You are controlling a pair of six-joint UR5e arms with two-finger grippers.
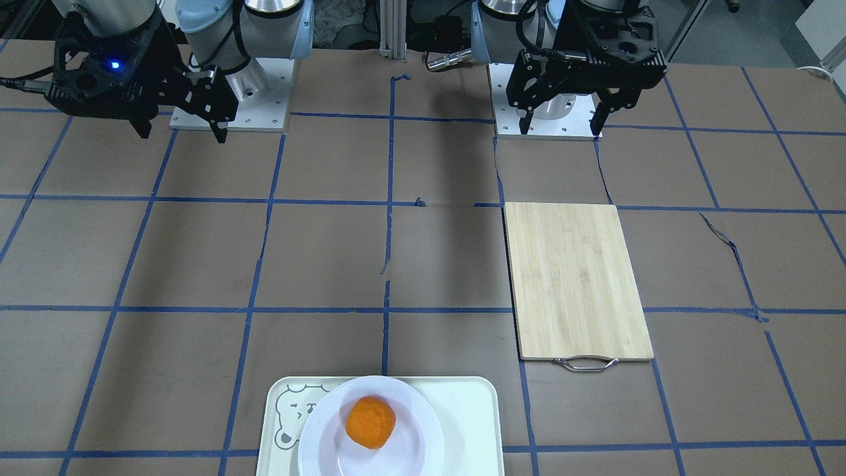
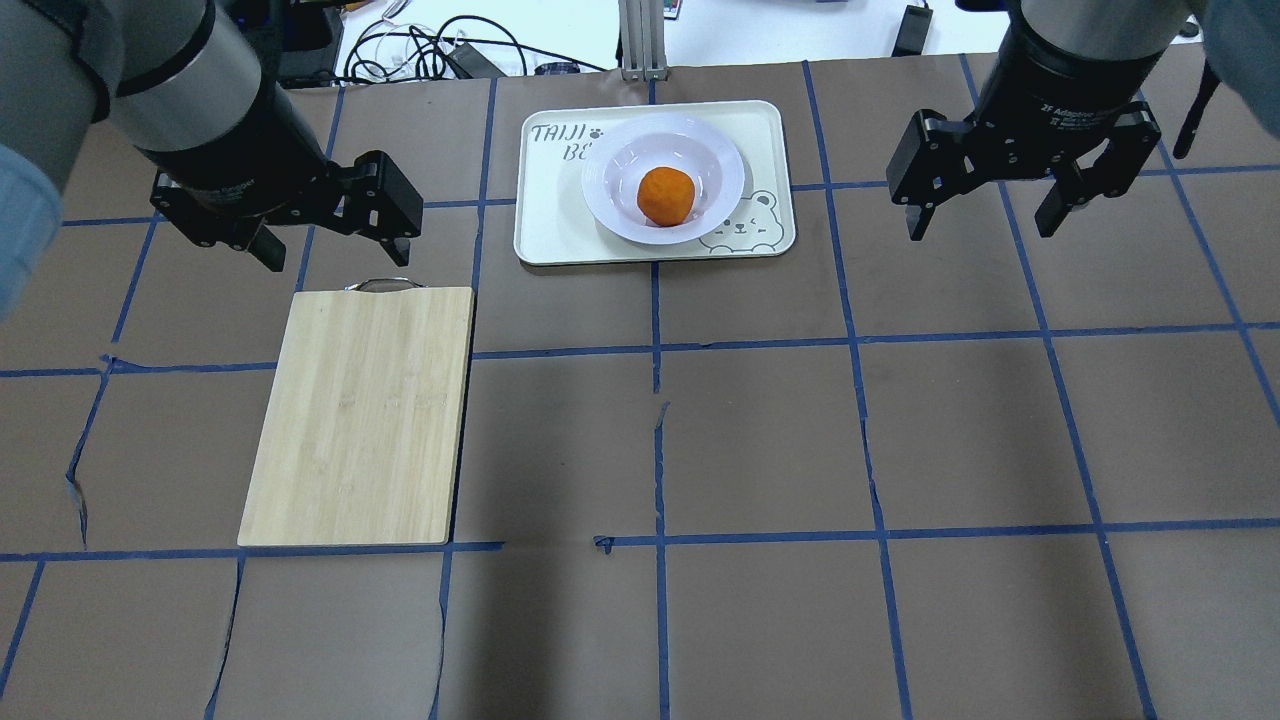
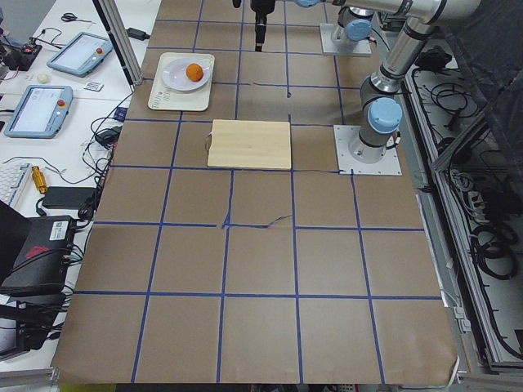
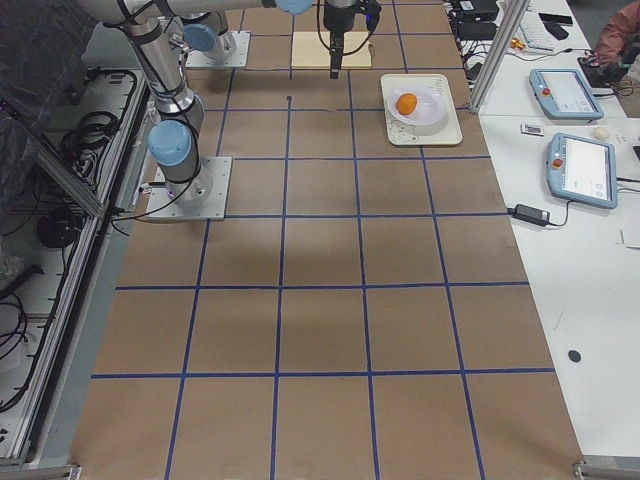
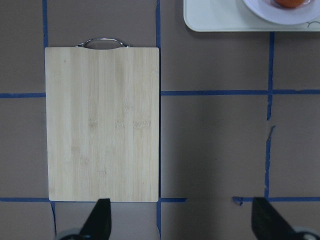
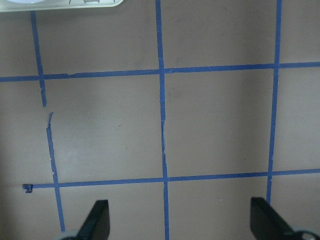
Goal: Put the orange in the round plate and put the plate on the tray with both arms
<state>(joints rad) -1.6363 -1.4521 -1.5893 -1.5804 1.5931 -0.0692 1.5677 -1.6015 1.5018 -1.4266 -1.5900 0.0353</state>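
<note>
The orange (image 2: 666, 195) lies in the bowl of the white round plate (image 2: 608, 190), and the plate rests on the cream tray (image 2: 548, 225) at the far middle of the table. The same orange (image 1: 370, 422), plate (image 1: 324, 436) and tray (image 1: 476, 423) show at the bottom of the front-facing view. My left gripper (image 2: 335, 255) hovers open above the table, left of the tray and high above the cutting board. My right gripper (image 2: 985, 220) hovers open to the right of the tray. Both hold nothing. In the wrist views the left gripper (image 5: 182, 222) and right gripper (image 6: 180, 222) show wide-spread fingertips.
A bamboo cutting board (image 2: 360, 415) with a metal handle (image 2: 382, 285) lies on the robot's left side of the table. Blue tape lines grid the brown table cover. Tablets and cables sit on a side bench (image 4: 570, 130) beyond the far edge.
</note>
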